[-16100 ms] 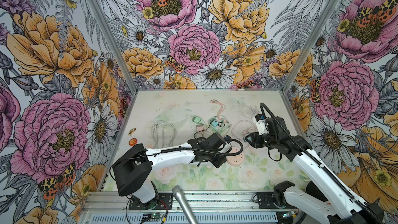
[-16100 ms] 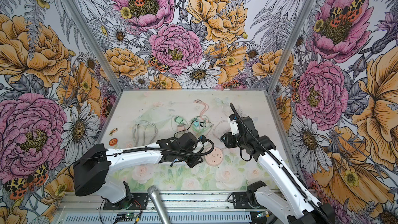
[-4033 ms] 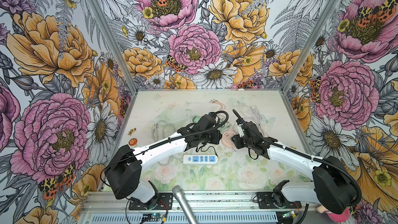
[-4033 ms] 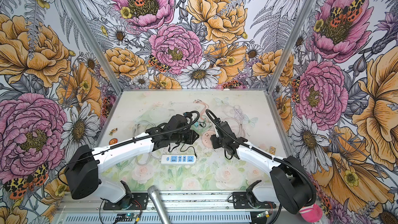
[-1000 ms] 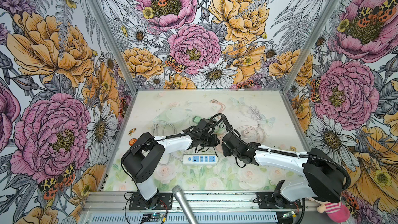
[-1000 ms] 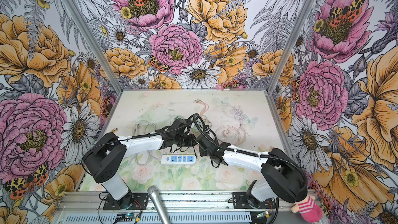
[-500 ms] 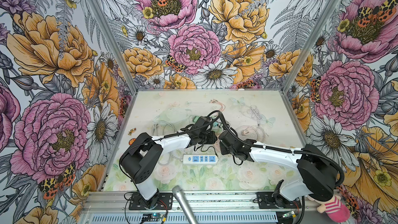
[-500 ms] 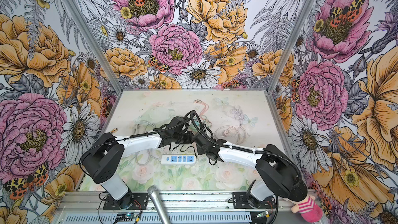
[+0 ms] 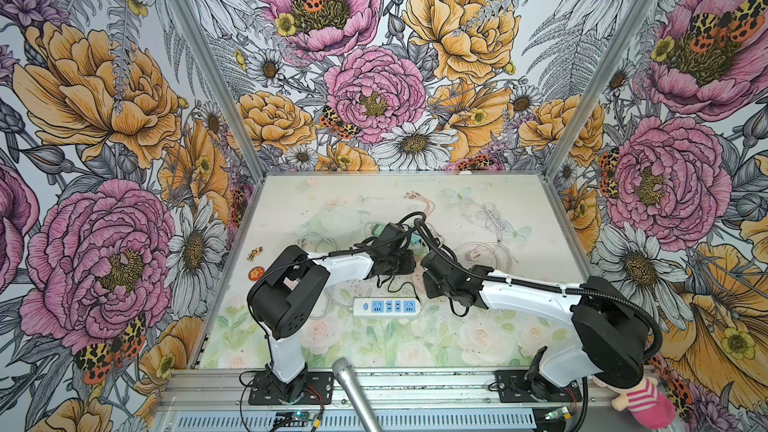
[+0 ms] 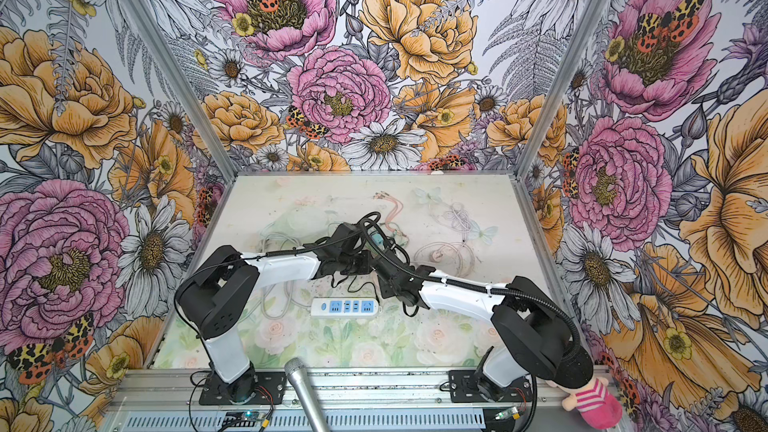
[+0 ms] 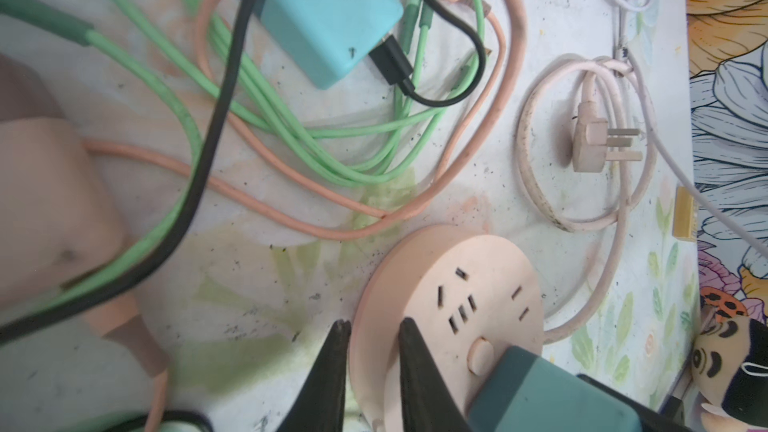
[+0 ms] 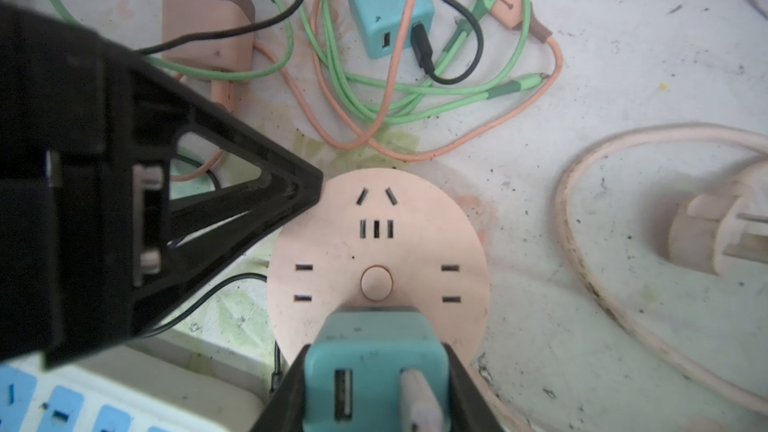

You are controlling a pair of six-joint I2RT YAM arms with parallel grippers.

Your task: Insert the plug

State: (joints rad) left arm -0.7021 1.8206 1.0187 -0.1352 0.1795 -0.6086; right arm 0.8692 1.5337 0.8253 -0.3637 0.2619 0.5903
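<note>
Right wrist view: teal charger [image 12: 374, 351], prongs hidden, in right fingers' [image 12: 462, 394] pinch; left fingers [image 12: 249, 168] at socket [image 12: 419, 243] rim, grip unclear.

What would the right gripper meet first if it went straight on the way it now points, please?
Probably the round peach plastic socket disc, touched first by the teal square charger in the right gripper; depth is unclear.
</note>
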